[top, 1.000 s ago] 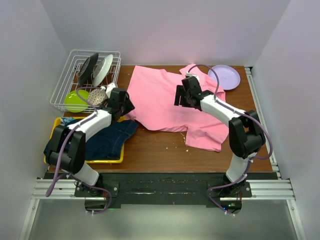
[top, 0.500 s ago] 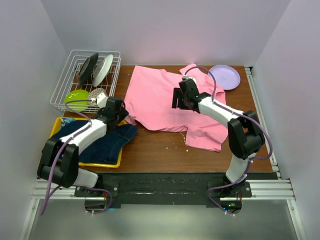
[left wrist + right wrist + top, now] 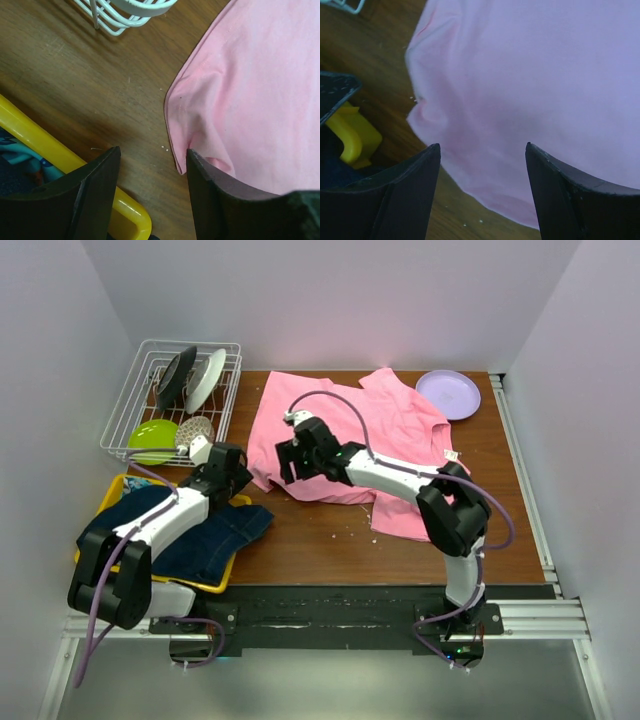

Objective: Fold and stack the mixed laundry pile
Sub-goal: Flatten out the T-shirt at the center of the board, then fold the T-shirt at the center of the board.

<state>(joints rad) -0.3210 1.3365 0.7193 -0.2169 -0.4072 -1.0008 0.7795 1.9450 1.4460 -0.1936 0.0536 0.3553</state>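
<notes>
Reaching leftward over the pink T-shirt [image 3: 340,425], right fingers [image 3: 395,200] stand spread; left fingers [image 3: 95,195], also spread, hover at its corner.

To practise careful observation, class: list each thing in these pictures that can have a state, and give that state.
Pink T-shirt: spread on the table, unfolded, near-left corner rumpled.
Denim jacket: crumpled in the yellow tray, unfolded.
Left claw: open, empty, at the shirt's corner.
Right claw: open, empty, over the shirt.
Purple plate: flat on the table.
Dish rack: loaded with dishes.
</notes>
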